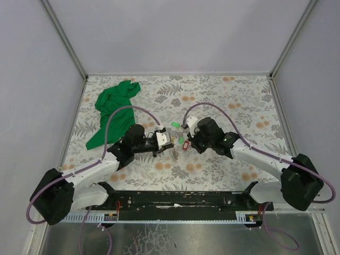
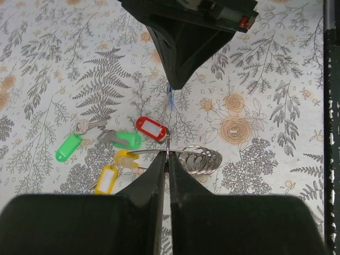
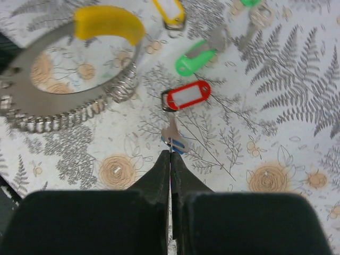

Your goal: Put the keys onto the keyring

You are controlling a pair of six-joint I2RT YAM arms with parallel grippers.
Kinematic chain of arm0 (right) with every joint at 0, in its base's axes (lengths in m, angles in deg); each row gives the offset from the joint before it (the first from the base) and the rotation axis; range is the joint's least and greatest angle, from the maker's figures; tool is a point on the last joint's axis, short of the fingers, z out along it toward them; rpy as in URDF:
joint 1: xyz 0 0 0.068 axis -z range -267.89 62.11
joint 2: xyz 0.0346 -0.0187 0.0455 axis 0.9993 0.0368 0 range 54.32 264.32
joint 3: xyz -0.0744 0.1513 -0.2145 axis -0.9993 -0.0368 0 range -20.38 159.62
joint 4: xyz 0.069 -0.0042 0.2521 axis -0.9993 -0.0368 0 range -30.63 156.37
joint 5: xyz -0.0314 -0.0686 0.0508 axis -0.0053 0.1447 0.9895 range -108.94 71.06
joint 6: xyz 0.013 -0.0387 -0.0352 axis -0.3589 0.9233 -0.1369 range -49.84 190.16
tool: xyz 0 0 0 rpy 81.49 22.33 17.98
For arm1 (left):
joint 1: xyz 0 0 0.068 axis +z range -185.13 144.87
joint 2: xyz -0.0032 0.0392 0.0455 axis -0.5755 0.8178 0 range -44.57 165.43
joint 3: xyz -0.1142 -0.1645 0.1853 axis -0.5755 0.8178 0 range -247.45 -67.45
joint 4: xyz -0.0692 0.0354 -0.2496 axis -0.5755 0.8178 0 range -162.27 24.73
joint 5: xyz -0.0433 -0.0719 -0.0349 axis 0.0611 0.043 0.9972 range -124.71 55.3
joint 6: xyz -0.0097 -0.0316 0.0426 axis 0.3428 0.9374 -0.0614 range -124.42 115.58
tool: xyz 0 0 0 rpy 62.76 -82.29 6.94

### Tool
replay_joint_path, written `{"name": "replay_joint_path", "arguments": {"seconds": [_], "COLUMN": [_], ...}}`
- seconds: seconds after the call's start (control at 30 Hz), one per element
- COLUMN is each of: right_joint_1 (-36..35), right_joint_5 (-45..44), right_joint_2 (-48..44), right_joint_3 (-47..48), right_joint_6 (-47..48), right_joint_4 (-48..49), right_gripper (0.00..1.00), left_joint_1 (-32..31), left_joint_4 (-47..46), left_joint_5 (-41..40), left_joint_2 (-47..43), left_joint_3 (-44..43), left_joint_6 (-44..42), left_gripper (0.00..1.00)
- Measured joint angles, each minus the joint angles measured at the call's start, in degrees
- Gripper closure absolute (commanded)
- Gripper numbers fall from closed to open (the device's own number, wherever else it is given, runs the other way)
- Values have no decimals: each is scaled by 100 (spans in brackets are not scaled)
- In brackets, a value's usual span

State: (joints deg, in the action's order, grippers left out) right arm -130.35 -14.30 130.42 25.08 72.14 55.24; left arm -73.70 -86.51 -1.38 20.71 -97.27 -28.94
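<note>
Black fingers of the left pincer (image 2: 166, 166) fill the near edge of its wrist view, pressed together and clamped on the thin wire of the keyring (image 2: 201, 159), which is seen almost edge-on. A yellow tag (image 2: 126, 158) sits on that wire at nine o'clock of the grip. The right pincer (image 3: 170, 155) is likewise closed, pinching a blue-tagged key (image 3: 172, 139) at its very tips, the silver blade pointing toward twelve o'clock. From above, both arms reach out from their bases at the six o'clock edge of the bench (image 1: 239, 106) and lean inward, so the two pincers face each other tip to tip near the bench's centre, close but apart. On the floral bench in the right wrist view, a red tag (image 3: 186, 95) lies just beyond the right pincer at twelve o'clock, a green tag (image 3: 194, 57) past it toward one o'clock, and a second yellow tag (image 3: 170, 13) at the top edge. The left wrist view shows a second green tag (image 2: 68, 147) at nine o'clock. The red and yellow tags carry white label panes; any writing on them is too small to tell. A green cloth (image 1: 111, 114) lies crumpled at ten o'clock, well apart from the keys.
</note>
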Motion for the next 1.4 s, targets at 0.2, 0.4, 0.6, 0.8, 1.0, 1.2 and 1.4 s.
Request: {"name": "replay_joint_path", "arguments": {"seconds": [0.2,0.4,0.6,0.8,1.0,1.2,1.4], "right_joint_1": [-363,-590,-640,-721,-846,-975,-1032], "right_joint_5": [404,833,1191,1447,1530,1550,1445], "right_joint_2": [-363,-621,-942,-1043,-1043,-990,-918], "right_joint_3": [-96,-138,-273,-332,-332,-332,-334], "right_joint_6": [715,1250,1537,1709,1818,1897,1910], "right_joint_4": [120,195,297,442,525,581,590], "right_gripper": [100,100,100,100,100,100,100], "left_joint_1": [0,0,0,0,0,0,0], "left_joint_4": [31,105,186,404,516,544,575], "left_joint_5": [289,614,946,1178,1283,1320,1349], "left_joint_2": [-44,-37,61,195,271,295,299], "left_joint_3": [0,0,-9,-94,-144,-188,-210], "left_joint_6": [-109,-240,-382,-490,-535,-560,-581], "left_gripper": [100,100,100,100,100,100,100]}}
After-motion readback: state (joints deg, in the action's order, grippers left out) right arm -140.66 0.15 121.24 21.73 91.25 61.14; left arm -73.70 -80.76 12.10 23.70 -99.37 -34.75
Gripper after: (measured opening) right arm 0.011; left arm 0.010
